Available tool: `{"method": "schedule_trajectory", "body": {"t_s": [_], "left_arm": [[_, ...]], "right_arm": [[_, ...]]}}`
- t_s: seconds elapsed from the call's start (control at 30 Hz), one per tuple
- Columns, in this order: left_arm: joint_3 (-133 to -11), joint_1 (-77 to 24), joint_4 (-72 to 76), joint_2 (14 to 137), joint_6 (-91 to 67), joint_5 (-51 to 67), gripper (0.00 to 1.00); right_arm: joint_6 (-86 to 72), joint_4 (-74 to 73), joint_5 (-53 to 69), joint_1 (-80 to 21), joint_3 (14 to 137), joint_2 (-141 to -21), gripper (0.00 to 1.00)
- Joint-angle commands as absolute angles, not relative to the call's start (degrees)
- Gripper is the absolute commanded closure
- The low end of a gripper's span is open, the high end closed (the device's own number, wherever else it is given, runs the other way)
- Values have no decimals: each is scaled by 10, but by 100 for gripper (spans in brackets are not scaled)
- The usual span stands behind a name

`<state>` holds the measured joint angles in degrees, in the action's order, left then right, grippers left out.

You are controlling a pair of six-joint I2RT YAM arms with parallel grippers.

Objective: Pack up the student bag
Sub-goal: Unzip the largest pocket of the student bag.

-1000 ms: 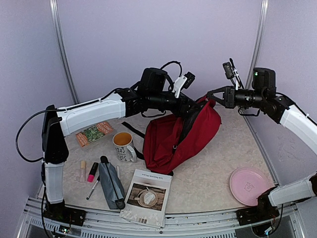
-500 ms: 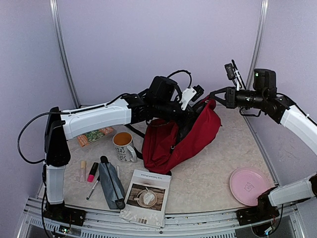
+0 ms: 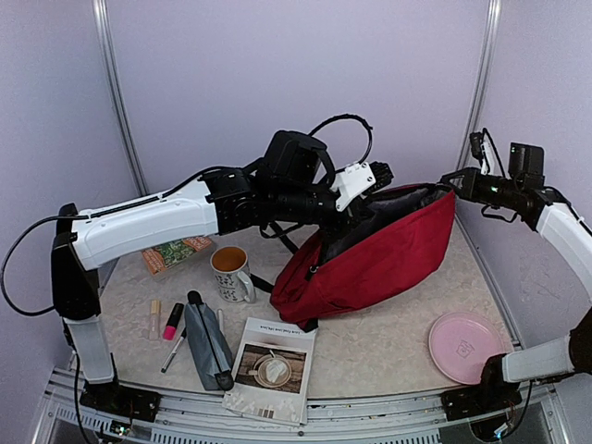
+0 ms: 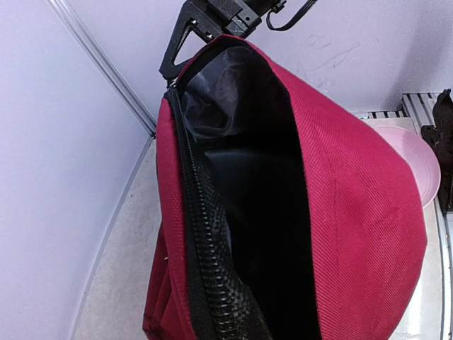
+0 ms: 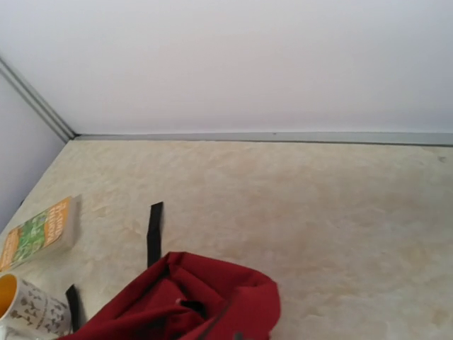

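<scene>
Two arms held the student bag (image 3: 388,254), a large dark red fabric backpack with black zippers, slung over the pale speckled table (image 3: 388,342) from its centre out toward 2 o'clock, with the lower corner appearing to rest on the surface. The left gripper (image 3: 376,174) was clamped on the 9 o'clock end of the zippered rim and the right gripper (image 3: 455,185) was pinched on the 3 o'clock end, so the mouth gaped, dark inside. We judged opening the bag to be the step in hand. To do it well, we would keep the rim taut between both holds and tip the mouth toward 7 o'clock, where the white paperback book (image 3: 271,367), grey zip pouch (image 3: 208,344) and patterned ceramic mug (image 3: 231,271) lay. We would free only one arm for fetching. The round pink plate (image 3: 465,345) sat at 4 o'clock.
</scene>
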<state>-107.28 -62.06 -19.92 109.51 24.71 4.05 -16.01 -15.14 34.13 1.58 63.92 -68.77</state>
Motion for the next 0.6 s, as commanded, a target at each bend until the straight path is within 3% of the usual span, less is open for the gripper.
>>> {"method": "schedule_trajectory", "body": {"t_s": [0.0,0.2,0.33,0.43,0.57], "left_arm": [[-1048,-622,-156,1029,296,28,100],[-992,-591,-104,998,277,65,100],[-940,-554,-89,999,255,96,99],[-907,-551,-116,992,251,137,84],[-838,-597,-121,935,298,178,38]], "right_arm": [[-153,-132,332,63,644,-675,100],[-138,-146,436,57,678,-667,100],[-148,-119,471,-14,658,-630,100],[-152,-111,471,-82,635,-610,100],[-148,-123,450,-141,636,-585,100]]}}
